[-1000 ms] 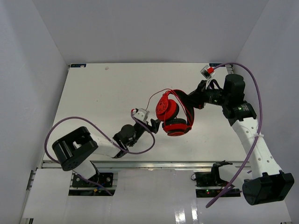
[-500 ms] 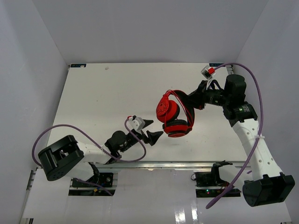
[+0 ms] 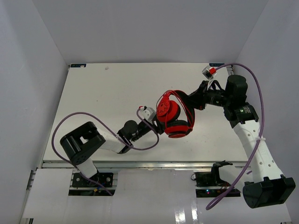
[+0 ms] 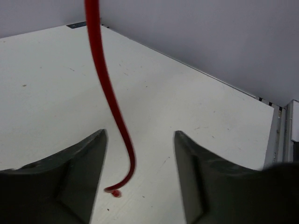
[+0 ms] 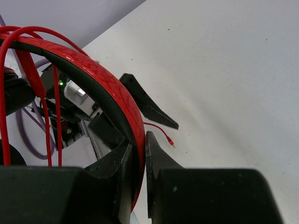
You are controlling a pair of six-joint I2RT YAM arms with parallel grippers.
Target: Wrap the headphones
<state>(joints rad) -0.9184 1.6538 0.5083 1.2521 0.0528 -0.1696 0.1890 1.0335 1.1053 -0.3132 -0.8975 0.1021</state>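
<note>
**Headphones lifted, cable end between open fingers**

The headphones (image 3: 174,115) hang above the middle of the table (image 3: 98,93). The right gripper (image 5: 138,148) is closed on the headband (image 5: 107,88), so the cable (image 4: 112,102) drops free. Its tip hangs well above the table between the wide-open jaws of the left gripper (image 4: 138,135), probably ready for a pinch. Open table lies on all sides, and the walls are well apart.

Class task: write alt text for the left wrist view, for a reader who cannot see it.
A thin red cable hangs down between the open dark fingers of the left gripper, its tip well above the white table. A grey wall rises behind.
</note>
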